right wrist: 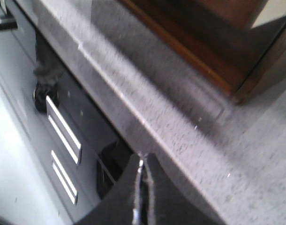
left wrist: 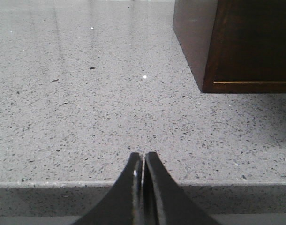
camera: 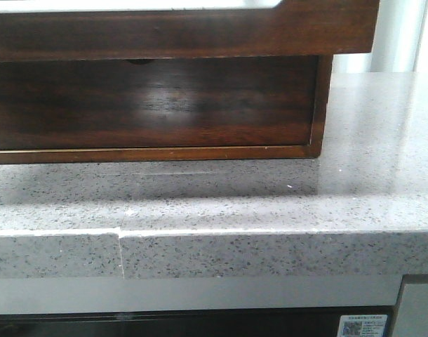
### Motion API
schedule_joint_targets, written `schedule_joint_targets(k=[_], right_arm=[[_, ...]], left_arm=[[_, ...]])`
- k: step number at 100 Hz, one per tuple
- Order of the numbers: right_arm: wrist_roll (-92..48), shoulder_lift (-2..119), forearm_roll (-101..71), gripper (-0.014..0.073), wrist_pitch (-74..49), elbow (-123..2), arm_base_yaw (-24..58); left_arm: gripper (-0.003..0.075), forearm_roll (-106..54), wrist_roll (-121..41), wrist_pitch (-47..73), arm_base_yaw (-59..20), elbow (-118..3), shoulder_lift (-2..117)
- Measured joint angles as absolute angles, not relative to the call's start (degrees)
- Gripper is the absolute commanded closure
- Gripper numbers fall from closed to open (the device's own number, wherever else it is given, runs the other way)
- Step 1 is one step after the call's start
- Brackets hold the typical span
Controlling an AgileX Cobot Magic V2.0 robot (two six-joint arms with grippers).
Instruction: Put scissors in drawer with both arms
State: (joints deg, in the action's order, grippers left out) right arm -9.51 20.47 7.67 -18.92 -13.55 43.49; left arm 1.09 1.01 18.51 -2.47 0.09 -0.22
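Observation:
The drawer (camera: pixel 200 31) is the wide glossy dark-brown front at the top of the front view. White shows in the cut-out along its top edge, and it juts forward over the lower front (camera: pixel 158 105) of the wooden cabinet. The scissors are out of view in every frame. Neither gripper shows in the front view. My left gripper (left wrist: pixel 143 157) is shut with nothing between its fingers and hangs over the front edge of the speckled countertop (left wrist: pixel 110 93), left of the cabinet's corner (left wrist: pixel 246 42). My right gripper (right wrist: pixel 143 159) is shut and empty beside the counter's edge (right wrist: pixel 133 112).
The wooden cabinet stands on a grey speckled stone counter (camera: pixel 270 203) with a seam (camera: pixel 120 246) in its front face. Below the counter's edge is a grey panel with white stripes (right wrist: pixel 63 129). The right wrist view is blurred.

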Motion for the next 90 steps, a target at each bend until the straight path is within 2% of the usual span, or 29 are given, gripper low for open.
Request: schedule_joint_targets(k=[15,40,64,90], right_arm=[[-5.3,17.0,6.8,0.0635,-17.3,-13.4,39.4],[10.9,12.2,13.7,0.0635,-6.7,-8.7,26.5],[14.7,6.0,15.1,0.0635,7.0,-3.7,14.8],[15.1,1.8,15.2,0.0635,9.3,-0.8,4.5]], left_arm=[[0.0742,1.1,1.0,18.5,-2.5,0.1,-0.2],[0.0742,1.1,1.0,18.5,-2.5,0.1,-0.2],[0.0742,1.1,1.0,18.5,-2.5,0.1,-0.2],[0.0742,1.1,1.0,18.5,-2.5,0.1,-0.2]])
